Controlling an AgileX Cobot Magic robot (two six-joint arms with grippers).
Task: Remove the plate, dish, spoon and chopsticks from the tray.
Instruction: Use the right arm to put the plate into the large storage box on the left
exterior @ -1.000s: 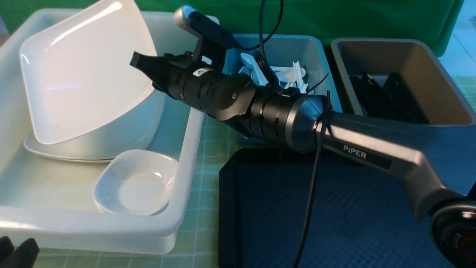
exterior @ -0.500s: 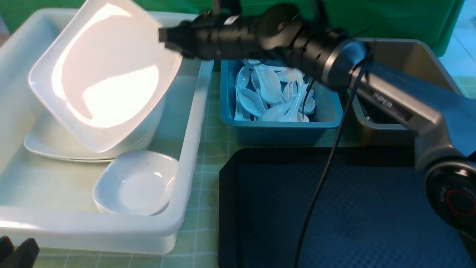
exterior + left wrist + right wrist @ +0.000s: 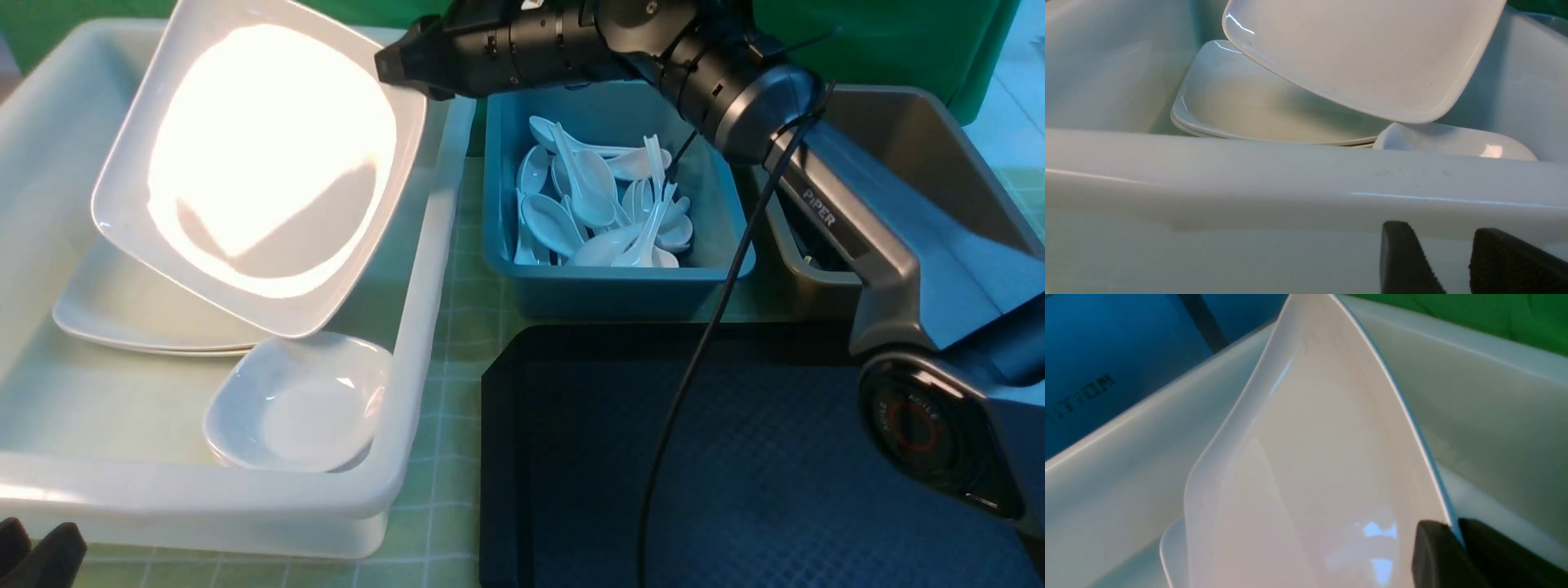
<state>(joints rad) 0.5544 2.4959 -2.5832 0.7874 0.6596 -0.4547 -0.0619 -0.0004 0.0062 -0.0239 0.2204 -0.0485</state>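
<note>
My right gripper (image 3: 406, 67) is shut on the rim of the large white square plate (image 3: 261, 171), which hangs steeply tilted over the white tub (image 3: 204, 498). In the right wrist view both fingers (image 3: 1429, 547) pinch the plate (image 3: 1323, 457) at its edge. The plate's low corner hangs just above a small deep dish (image 3: 302, 404) in the tub. The black tray (image 3: 735, 457) lies bare at front right. Several white spoons (image 3: 588, 204) fill the blue bin. The chopsticks are hidden behind my right arm. My left gripper (image 3: 1447, 245) is open and holds nothing, outside the tub's near wall (image 3: 1290, 175).
A stack of flat white plates (image 3: 122, 318) lies in the tub under the held plate. A blue bin (image 3: 620, 286) and a grey-brown tub (image 3: 939, 163) stand behind the tray. My right arm (image 3: 816, 204) and its cable cross above them. Green cloth backs the scene.
My right arm has risen and shifted slightly toward the spoon bin. The plate has turned its face toward the front, and its lower corner has come down over the small dish. The left gripper has not moved.
</note>
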